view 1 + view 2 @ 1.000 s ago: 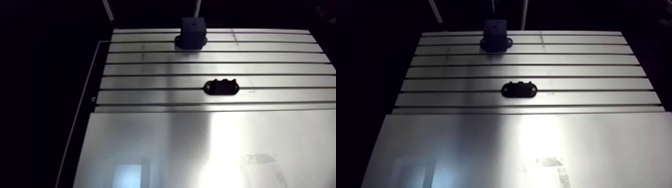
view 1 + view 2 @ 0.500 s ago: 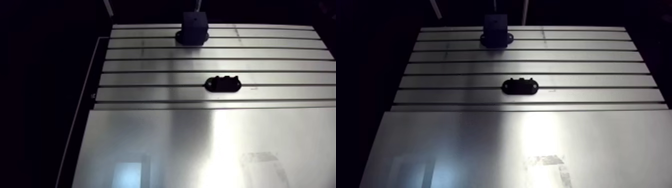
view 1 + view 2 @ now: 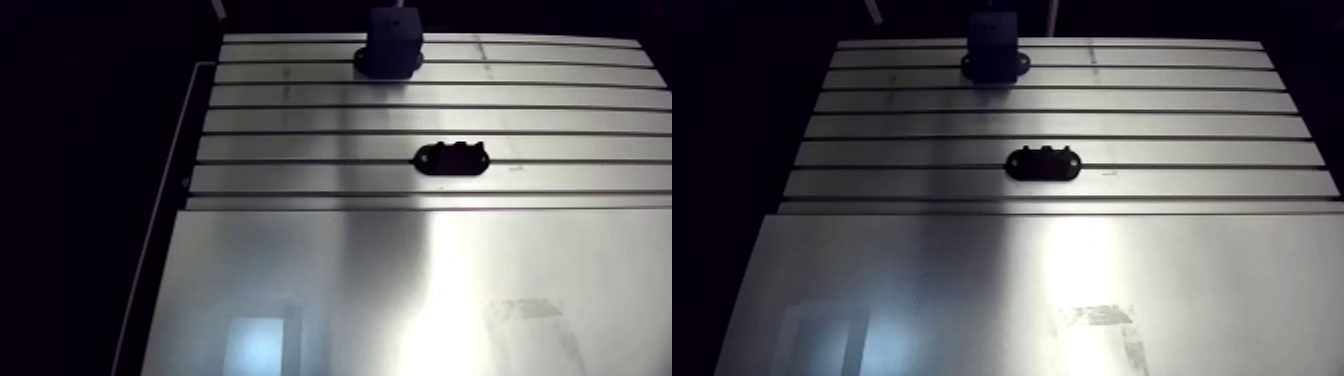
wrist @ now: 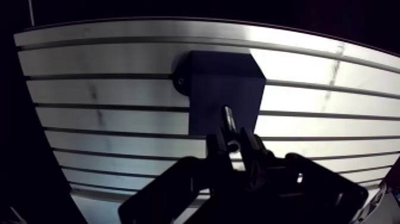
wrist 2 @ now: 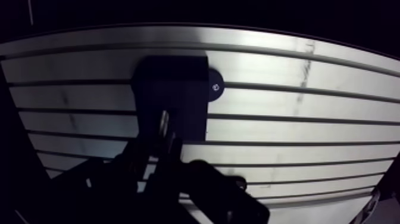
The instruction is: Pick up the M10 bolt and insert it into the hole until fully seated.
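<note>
In the wrist view my gripper (image 4: 234, 146) is shut on the M10 bolt (image 4: 228, 118). The bolt is a thin metal shank that sticks out ahead of the dark fingertips (image 4: 219, 145). Just beyond its tip stands a black block (image 4: 223, 80) with a small screwed foot (image 4: 180, 80) on the slotted table (image 4: 107, 92). The bolt lies over the block's dark face, and no hole shows in it. In the arm view the same block (image 3: 392, 42) stands at the table's far edge; the gripper does not show there.
A low black oval holder (image 3: 452, 159) with small bumps on top lies mid-table, nearer than the block. The slotted table (image 3: 300, 120) ends in a smooth plate (image 3: 350, 290) on the near side. Its left edge (image 3: 170, 200) drops into darkness.
The whole arm view has shifted, with block and holder sliding toward the picture's top: the camera moved. Neither the block nor the holder has moved on the table.
</note>
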Controlling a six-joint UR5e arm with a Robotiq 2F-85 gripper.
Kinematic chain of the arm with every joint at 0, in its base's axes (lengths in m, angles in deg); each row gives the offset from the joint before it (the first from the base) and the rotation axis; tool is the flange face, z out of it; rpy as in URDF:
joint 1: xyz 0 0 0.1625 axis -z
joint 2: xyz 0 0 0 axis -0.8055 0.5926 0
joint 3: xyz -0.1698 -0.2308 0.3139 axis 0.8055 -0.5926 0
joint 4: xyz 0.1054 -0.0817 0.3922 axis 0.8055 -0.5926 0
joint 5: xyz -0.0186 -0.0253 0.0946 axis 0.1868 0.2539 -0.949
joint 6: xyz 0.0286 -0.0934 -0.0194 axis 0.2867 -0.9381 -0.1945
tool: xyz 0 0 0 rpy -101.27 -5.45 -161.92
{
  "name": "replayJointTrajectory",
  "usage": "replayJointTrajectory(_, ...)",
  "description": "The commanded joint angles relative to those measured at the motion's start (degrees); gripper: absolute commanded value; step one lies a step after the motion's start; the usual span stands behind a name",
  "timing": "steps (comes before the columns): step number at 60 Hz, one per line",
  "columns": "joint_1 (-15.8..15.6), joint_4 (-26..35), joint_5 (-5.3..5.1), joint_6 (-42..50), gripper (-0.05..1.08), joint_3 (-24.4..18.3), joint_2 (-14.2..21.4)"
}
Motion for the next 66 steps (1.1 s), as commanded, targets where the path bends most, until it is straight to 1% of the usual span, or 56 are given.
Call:
replayJointTrajectory(1,-0.37,0.89,0.15,0.0,1.08,0.01,-0.28)
replayJointTrajectory(66,-0.37,0.66,0.34,0.0,1.08,0.73,-0.37)
